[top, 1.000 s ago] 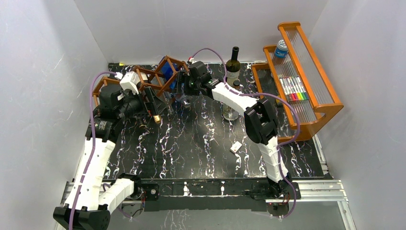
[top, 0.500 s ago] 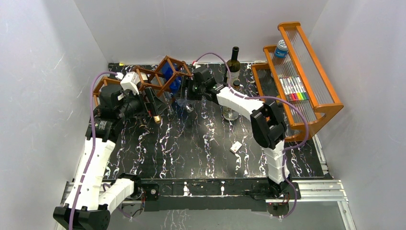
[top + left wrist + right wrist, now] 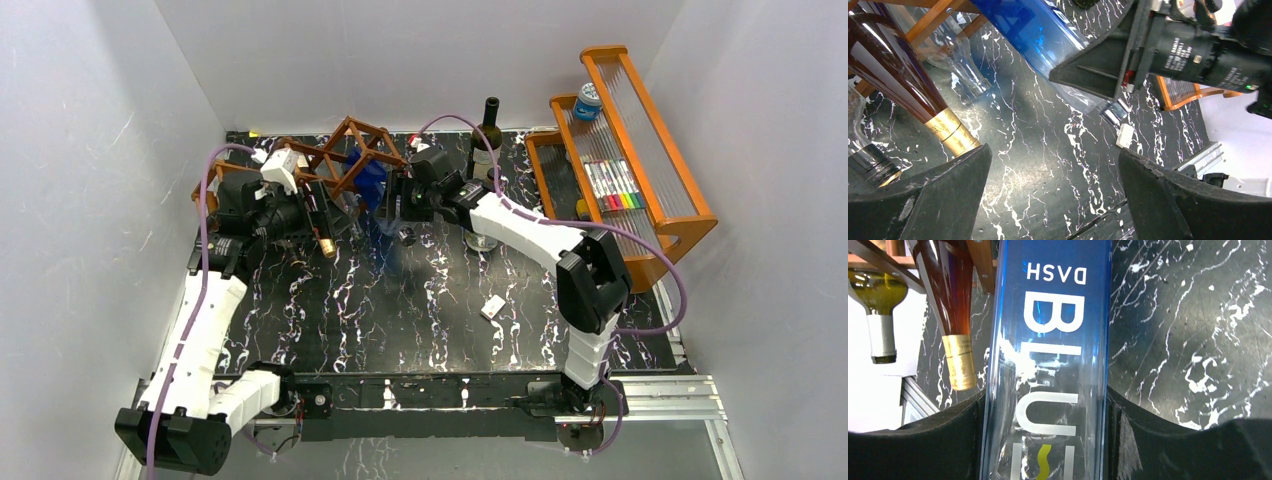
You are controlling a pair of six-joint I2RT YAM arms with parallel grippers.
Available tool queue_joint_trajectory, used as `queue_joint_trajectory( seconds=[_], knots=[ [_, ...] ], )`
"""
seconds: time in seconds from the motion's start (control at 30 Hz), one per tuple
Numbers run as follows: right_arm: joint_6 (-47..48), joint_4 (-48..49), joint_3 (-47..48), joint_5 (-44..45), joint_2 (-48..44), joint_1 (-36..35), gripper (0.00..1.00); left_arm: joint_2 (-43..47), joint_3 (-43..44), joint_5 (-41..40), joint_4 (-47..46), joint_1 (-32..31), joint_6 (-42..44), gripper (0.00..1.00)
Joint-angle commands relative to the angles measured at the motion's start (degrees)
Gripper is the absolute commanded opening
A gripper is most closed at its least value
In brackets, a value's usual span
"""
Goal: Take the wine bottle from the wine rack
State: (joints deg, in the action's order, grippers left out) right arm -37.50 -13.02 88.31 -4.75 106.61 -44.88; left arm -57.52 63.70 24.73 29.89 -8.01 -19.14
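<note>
Nearest my arm bases, low in the top view, a small white block (image 3: 492,307) lies on the black marbled table (image 3: 400,330). Farther in, at centre left, my left gripper (image 3: 1053,155) hangs with its jaws spread wide and nothing between them, just beside the gold-capped neck of a brown bottle (image 3: 898,75) that slants out of the rack. Right of it, near the frame's centre, my right gripper (image 3: 1046,405) is pinching the blue wine bottle (image 3: 1048,340): in its wrist view both fingers (image 3: 938,445) press flush against the glass sides. The bottle slopes with its clear neck toward the lower right over the table, and its blue body sits at the right end of the dark brown wine rack (image 3: 350,123), upper centre of the top view; I cannot tell whether it rests on the bars. Behind, a dark bottle (image 3: 487,135) stands upright, and the orange shelf (image 3: 690,215) fills the upper right.
</note>
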Motion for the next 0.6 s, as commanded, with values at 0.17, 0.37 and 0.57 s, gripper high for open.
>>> queue_joint_trajectory(
  seconds=[0.17, 0.37, 0.57],
  knots=[
    [3.1, -0.5, -0.8, -2.3, -10.9, -1.3, 0.0, -2.7, 2.5, 3.6, -2.0, -0.1, 0.0, 0.98],
    [2.4, -2.2, -1.3, -3.0, -14.6, -1.3, 0.0, -3.9, 2.0, 4.8, -3.5, -0.1, -0.7, 0.98],
    [2.4, -8.1, 0.2, -3.0, -17.8, -1.3, 0.0, -5.6, 1.2, 7.5, -5.5, -0.1, -2.1, 0.98]
  ],
)
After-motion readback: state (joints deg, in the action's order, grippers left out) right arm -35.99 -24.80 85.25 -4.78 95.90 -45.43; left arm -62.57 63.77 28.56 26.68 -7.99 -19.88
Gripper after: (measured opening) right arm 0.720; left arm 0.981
